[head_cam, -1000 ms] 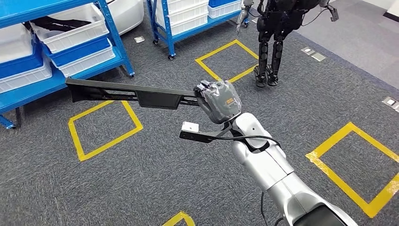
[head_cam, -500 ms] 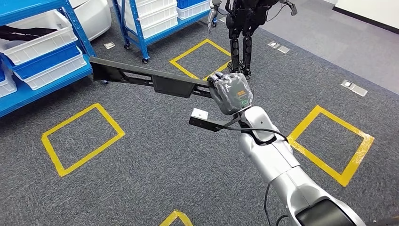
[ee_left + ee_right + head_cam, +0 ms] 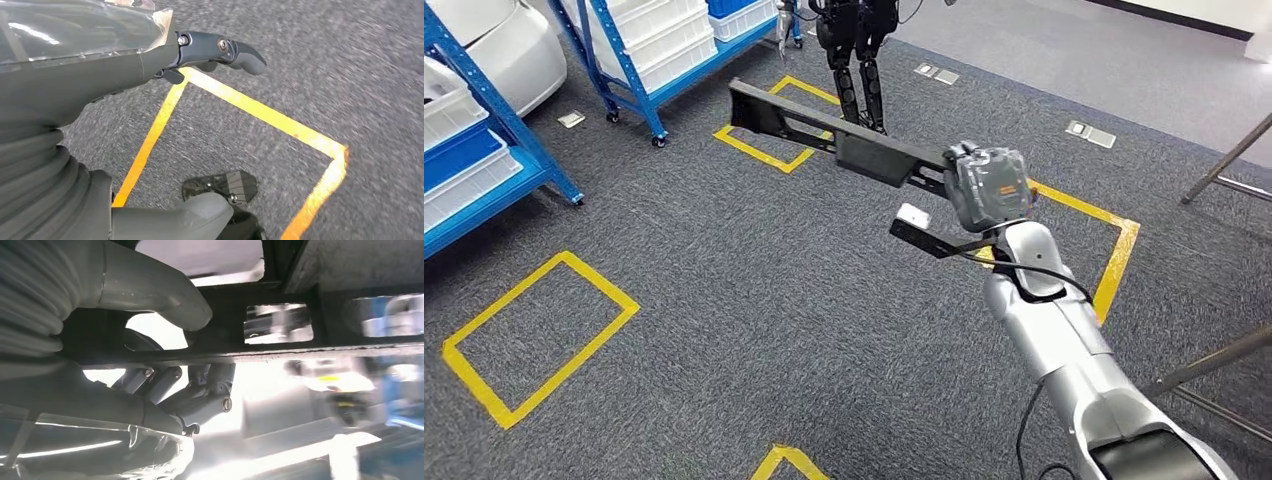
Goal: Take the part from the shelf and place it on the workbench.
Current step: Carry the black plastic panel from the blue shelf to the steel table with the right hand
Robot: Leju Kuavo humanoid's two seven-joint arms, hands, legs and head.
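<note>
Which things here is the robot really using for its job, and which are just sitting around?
For the job:
long black part, carried out over the carpet
right hand, gripping one end of the part

Just sitting around:
blue shelves with white bins
yellow tape squares on the floor
another black robot standing far off
left hand, holding nothing

Floor: grey carpet [image 3: 754, 330] marked with yellow tape squares [image 3: 534, 335]. Blue shelf racks [image 3: 639, 85] stand on it at far left; metal floor plates [image 3: 1090, 133] set flush; another robot's feet [image 3: 864, 100] beyond
</note>
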